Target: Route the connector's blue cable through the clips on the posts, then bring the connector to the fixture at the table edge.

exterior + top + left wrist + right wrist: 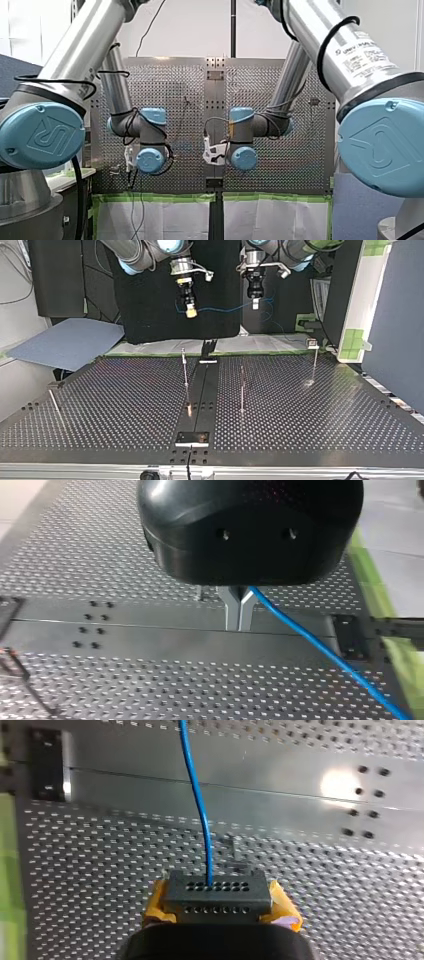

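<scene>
While you scan the front view, count two silver arms, the left arm point(55, 70) and the right arm point(345, 50), over the perforated metal table point(295, 170), with six round blue joint caps point(41, 135) between them. The two nearest caps carry a raised "UR" mark, and a white label point(362, 56) on the right arm reads "UNIVERSAL ROBOTS"; its smaller print is too fine to read. From the top view you get one right gripper point(190, 311) with yellow pads at the view's left and one black left gripper point(255, 302) at its right. Both hang above the table's far edge, with a single thin blue cable point(225, 309) sagging between them. Three thin upright metal posts point(185, 367) stand on the table, apart from the cable, and one leaning metal rod point(54, 402) sits near the view's left. One flat rectangular metal fixture point(192, 438) lies at the near edge. Through the left wrist view you find the two metal fingers point(231, 611) pressed together, with the cable coming out beside them. Through the right wrist view, two yellow pads point(159, 902) clamp one dark grey block connector point(217, 892) with two rows of holes; the cable leaves its upper row.
</scene>
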Available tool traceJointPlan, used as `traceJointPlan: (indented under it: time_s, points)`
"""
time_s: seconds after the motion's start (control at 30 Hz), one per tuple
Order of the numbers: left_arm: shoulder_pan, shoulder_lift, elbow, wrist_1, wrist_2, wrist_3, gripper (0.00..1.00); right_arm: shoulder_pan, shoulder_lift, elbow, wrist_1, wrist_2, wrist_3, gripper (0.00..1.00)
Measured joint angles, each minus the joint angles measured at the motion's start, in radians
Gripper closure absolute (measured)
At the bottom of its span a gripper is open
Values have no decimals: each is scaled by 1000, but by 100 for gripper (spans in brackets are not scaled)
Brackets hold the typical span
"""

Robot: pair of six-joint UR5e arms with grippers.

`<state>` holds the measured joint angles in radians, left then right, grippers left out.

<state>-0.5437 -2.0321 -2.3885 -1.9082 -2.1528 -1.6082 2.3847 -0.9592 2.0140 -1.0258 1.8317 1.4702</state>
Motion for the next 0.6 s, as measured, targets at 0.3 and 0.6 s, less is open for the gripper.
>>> traceJointPlan:
  time_s: [0.3, 0.6]
  points:
    - [0, -68, 0, -2, 0, 2, 100, 1, 79, 0, 1, 0, 0, 100]
    - [0, -76, 0, -2, 0, 2, 100, -17, 79, -7, 19, 2, 16, 100]
